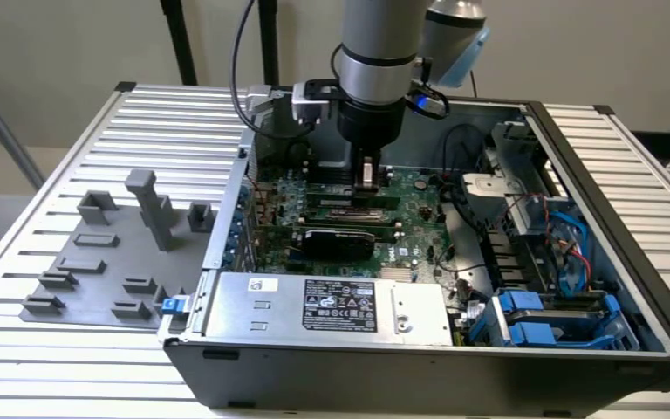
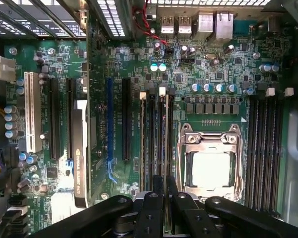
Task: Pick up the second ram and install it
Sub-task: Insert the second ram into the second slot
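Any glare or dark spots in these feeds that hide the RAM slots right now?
Wrist view: the bare metal CPU socket plate glares bright, while the long black memory slots read clearly. Exterior view: even room light, but the black gripper shades the green motherboard beneath it.

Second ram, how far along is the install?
Done: the second ram is picked up, pinched edge-on in the gripper. In hand: it stands in line with a slot beside the CPU socket. Left: seating and release; whether it is fully seated cannot be told.
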Robot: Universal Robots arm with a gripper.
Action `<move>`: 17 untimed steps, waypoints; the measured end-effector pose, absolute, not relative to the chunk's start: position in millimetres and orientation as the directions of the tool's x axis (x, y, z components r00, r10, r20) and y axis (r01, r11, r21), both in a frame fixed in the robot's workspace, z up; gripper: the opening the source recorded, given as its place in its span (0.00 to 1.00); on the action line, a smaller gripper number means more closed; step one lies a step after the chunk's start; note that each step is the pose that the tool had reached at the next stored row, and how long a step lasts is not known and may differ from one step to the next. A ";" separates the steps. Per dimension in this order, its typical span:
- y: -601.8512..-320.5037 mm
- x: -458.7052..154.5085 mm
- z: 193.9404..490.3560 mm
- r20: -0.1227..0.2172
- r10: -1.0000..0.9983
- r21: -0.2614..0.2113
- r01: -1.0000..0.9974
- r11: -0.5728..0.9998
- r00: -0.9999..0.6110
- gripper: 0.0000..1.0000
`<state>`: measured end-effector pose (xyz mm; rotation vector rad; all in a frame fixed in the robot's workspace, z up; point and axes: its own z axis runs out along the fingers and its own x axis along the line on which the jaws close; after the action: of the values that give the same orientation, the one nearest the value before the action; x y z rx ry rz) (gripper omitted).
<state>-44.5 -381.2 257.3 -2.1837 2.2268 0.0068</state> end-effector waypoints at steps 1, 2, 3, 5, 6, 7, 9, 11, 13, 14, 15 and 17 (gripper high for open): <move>-380.9 -44.5 255.5 -0.019 -1.000 -0.013 -1.000 0.019 -0.019 0.13; -380.6 -44.5 253.7 -0.019 -1.000 -0.013 -1.000 0.019 -0.019 0.13; -380.4 -44.5 251.9 -0.019 -1.000 -0.013 -1.000 0.019 -0.018 0.13; -380.0 -44.5 248.2 -0.019 -1.000 -0.013 -1.000 0.018 -0.018 0.13; -379.9 -44.5 246.4 -0.019 -1.000 -0.013 -1.000 0.018 -0.018 0.13; -379.9 -44.5 244.7 -0.019 -1.000 -0.013 -1.000 0.018 -0.017 0.13; -379.9 -44.5 241.1 -0.019 -1.000 -0.013 -1.000 0.017 -0.017 0.13; -379.8 -44.5 237.3 -0.019 -1.000 -0.013 -1.000 0.016 -0.016 0.13; -379.7 -44.5 233.7 -0.019 -1.000 -0.013 -1.000 0.016 -0.015 0.13; -379.7 -44.5 231.9 -0.019 -1.000 -0.013 -1.000 0.015 -0.015 0.13; -379.7 -44.5 230.2 -0.019 -1.000 -0.013 -1.000 0.015 -0.015 0.13; -379.7 -44.6 229.1 -0.019 -1.000 -0.012 -1.000 0.015 -0.015 0.13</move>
<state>-44.6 -379.7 229.1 -2.1892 2.2222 0.0073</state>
